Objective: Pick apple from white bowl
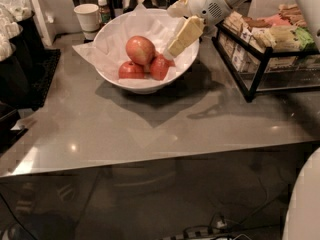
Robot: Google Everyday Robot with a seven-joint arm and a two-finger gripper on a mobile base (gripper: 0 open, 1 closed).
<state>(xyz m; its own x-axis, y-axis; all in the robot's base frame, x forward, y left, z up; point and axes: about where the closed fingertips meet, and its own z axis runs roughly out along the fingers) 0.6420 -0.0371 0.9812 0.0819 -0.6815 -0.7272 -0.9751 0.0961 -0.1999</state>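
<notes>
The white bowl (114,74) stands on the grey table at the back centre, lined with crinkled white paper. The apple (139,49), large and pale red-orange, sits on top in the middle of the bowl. Two smaller dark red apples (131,71) (159,68) lie in front of it. My gripper (176,45) reaches in from the upper right over the bowl's right side, its pale fingers (186,34) pointing down-left, just right of the apple and above the right-hand small apple. It holds nothing that I can see.
A black wire rack (260,59) with packaged snacks stands right of the bowl. A white paper cup (88,19) and a small bottle (103,10) stand behind the bowl at left. Dark bins (20,59) line the left edge.
</notes>
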